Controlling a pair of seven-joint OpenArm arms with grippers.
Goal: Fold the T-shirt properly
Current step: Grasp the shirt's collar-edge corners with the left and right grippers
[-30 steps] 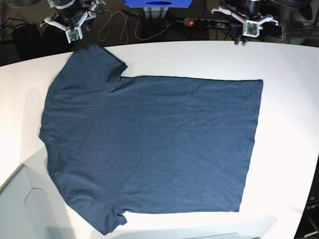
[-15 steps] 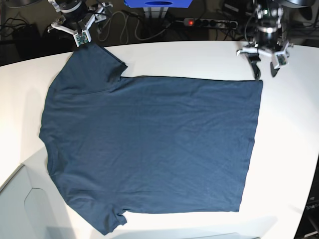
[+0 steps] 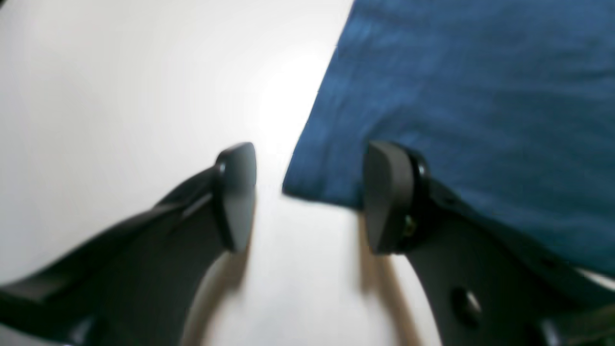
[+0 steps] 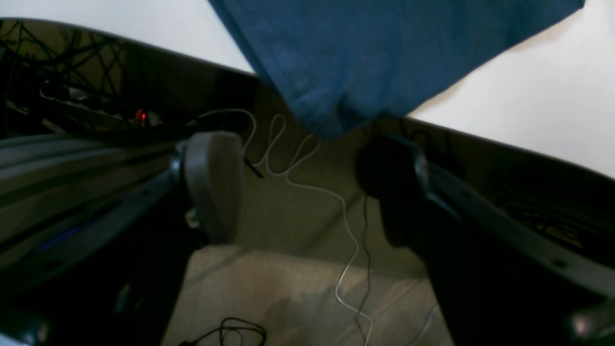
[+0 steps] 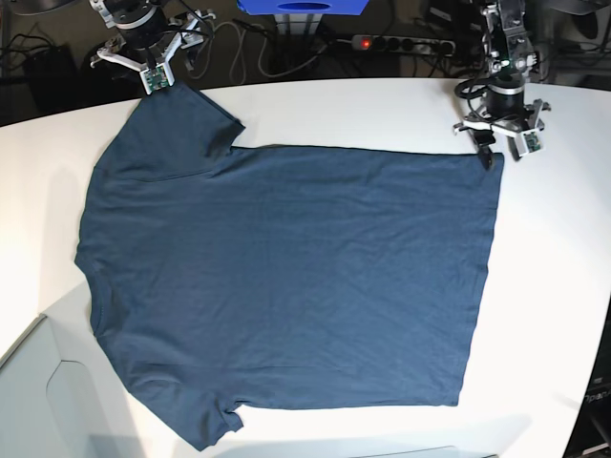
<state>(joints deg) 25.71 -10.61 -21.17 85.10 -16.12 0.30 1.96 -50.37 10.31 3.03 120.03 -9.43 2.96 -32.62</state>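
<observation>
Step in hand: first grasp, no fold begun. The T-shirt (image 5: 286, 277) lies flat and spread on the white table (image 5: 382, 110), hem to the right, collar end to the left, one sleeve (image 5: 186, 119) reaching to the far left edge of the table, where its tip overhangs the rim.

My left gripper (image 3: 307, 197) is low over the far right hem corner (image 3: 307, 182), wrist pitched down. Jaws spread wide; one finger (image 3: 235, 192) is over bare table, the other (image 3: 389, 197) over the cloth, the corner between them. Nothing pinched yet.

My right gripper (image 4: 307, 187) hangs off the far left table edge, just short of the sleeve's end, looking across the floor cables (image 4: 307, 182) below. Jaws spread apart, empty; the sleeve edge sits just beyond the tips rather than between them.

Next move, as I judge it: left needs a small descent and then to close on the corner, taking both layers if it can. Right must advance toward the sleeve before closing, or it will shut on air. Risk: a pad pushing the hem along the table and wrinkling it instead of getting under it
</observation>
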